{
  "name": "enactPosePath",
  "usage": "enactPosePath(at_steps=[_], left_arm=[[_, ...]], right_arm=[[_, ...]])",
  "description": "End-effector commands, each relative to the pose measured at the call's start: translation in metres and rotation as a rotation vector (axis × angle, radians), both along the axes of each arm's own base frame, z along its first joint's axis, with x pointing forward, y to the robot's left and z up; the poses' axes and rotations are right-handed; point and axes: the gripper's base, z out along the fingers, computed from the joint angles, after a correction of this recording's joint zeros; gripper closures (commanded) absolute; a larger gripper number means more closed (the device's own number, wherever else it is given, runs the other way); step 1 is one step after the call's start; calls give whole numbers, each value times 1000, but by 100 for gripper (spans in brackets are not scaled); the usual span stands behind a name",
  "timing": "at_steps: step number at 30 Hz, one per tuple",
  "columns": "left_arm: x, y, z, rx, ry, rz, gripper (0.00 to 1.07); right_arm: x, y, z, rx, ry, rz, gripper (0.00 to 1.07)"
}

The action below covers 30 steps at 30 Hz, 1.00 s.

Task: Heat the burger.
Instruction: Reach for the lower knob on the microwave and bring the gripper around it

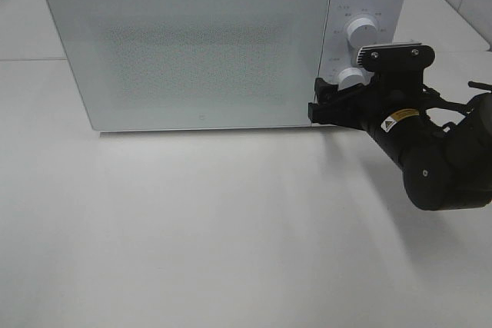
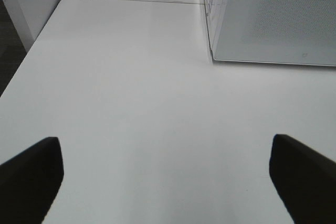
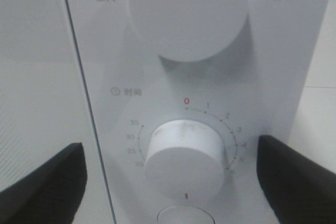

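The burger is out of view. A white microwave stands at the back of the table with its door shut. Its control panel carries an upper power knob and a lower timer knob. My right gripper is up against the panel at the timer knob. It is open, with one finger on each side of the knob and a gap to both. My left gripper hangs open over bare table, near the microwave's left corner.
The white table spreads out in front of the microwave. A round button sits just below the timer knob. The table's left edge drops to a dark floor.
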Motion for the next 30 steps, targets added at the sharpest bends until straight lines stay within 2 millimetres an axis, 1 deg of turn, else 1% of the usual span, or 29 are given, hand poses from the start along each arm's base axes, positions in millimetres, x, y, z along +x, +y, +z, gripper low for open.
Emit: enactPosePath(at_steps=[1,4,12,17,24,28,30], left_arm=[[-2,0,0,-8,-22,-3,6],[-2,0,0,-8,-22,-3,6],[-2,0,0,-8,-22,-3,6],[-2,0,0,-8,-22,-3,6],[-2,0,0,-8,-22,-3,6],[-2,0,0,-8,-22,-3,6],[-2,0,0,-8,-22,-3,6]], right_arm=[[5,2,14,2,-139,6,30],[5,2,14,-8,-140,7,33],[5,2,13,-12,-138,0,33],[13,0,15,13,-125,-66,33],[13,0,15,14,-124,-64,34],[13,0,15,14,-124,-66,37],[13,0,16,14,-125,-66,47]])
